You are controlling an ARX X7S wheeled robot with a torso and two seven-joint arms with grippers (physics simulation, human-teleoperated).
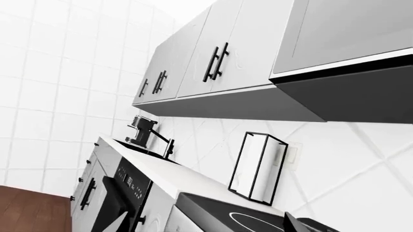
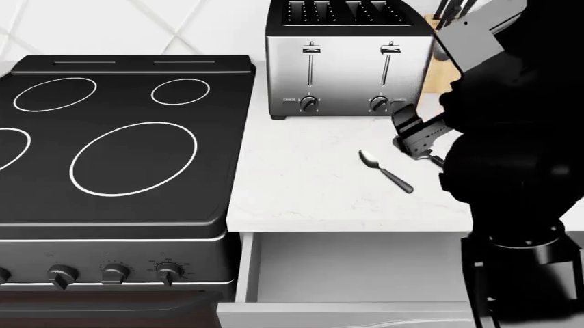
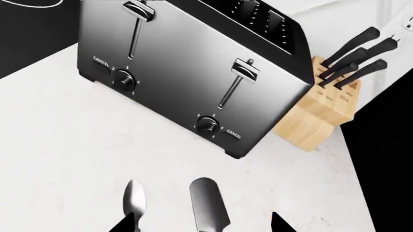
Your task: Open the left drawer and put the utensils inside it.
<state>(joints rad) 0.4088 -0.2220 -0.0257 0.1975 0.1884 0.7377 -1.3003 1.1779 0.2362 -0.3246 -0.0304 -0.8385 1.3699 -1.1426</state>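
Drawer's out, so we're lining up on the utensils now.
Our right gripper [image 3: 200,223] hangs spread over the dark flat-bladed spatula [image 3: 208,203], silver-bowled spoon [image 2: 384,169] just beside it, over the counter behind the open white drawer [image 2: 351,266]; left gripper unseen.

Open drawer [image 2: 365,266]; spoon [image 2: 385,170], spatula [image 3: 208,205] on counter.

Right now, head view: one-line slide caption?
Left drawer open and empty; spoon on counter before toaster, right pincer beside it.
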